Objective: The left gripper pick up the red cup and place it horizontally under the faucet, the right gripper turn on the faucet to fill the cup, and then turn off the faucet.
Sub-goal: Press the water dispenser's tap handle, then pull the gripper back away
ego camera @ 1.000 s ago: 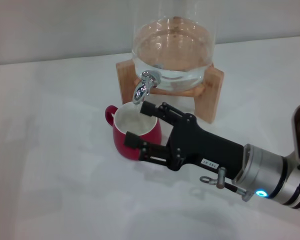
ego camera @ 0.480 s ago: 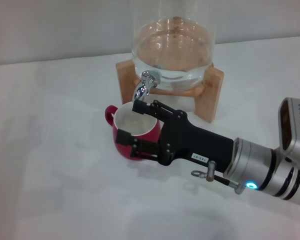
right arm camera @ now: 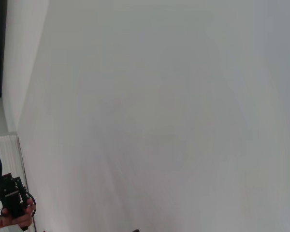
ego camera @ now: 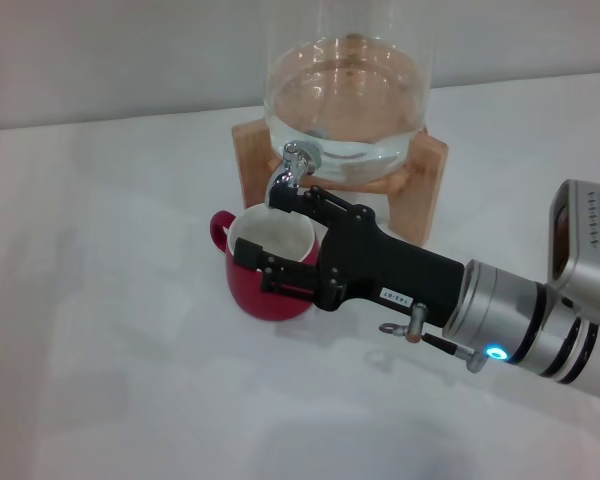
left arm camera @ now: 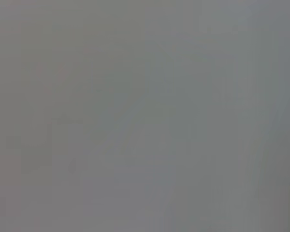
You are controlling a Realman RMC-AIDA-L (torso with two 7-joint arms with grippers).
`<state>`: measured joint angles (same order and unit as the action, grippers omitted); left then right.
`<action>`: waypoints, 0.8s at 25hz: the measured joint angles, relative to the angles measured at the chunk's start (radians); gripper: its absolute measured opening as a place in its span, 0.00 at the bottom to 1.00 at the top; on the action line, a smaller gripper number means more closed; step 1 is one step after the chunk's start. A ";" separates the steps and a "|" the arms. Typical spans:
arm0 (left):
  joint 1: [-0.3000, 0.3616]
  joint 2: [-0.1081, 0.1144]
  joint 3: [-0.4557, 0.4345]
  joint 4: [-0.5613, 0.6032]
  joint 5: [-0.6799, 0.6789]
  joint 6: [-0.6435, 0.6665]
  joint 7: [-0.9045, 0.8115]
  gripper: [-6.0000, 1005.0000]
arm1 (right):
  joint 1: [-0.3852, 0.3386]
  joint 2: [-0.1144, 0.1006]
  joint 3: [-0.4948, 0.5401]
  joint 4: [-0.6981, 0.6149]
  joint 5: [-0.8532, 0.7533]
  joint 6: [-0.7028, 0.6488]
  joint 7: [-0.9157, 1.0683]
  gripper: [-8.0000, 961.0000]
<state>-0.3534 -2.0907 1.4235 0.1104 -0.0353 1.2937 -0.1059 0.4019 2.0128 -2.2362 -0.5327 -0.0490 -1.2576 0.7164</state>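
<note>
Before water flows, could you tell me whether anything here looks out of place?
No spill; the red cup stands upright under the faucet. Oddly, the open right claw sits at the spout, below the lever, its lower finger overlapping the cup's rim.

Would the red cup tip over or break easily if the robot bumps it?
Probably not tip easily: the cup looks squat and wider at its base, standing upright on the table. It seems a hard, glossy mug, so likely stiff, maybe slippery, and it could chip if knocked hard. The right gripper straddles its rim under the faucet.
</note>
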 joint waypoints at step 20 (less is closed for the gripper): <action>-0.002 0.000 0.000 0.000 0.000 -0.001 0.000 0.63 | 0.012 0.007 0.000 0.000 0.000 0.054 -0.001 0.91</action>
<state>-0.3558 -2.0908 1.4235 0.1104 -0.0353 1.2930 -0.1059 0.4140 2.0196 -2.2364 -0.5328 -0.0488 -1.2040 0.7151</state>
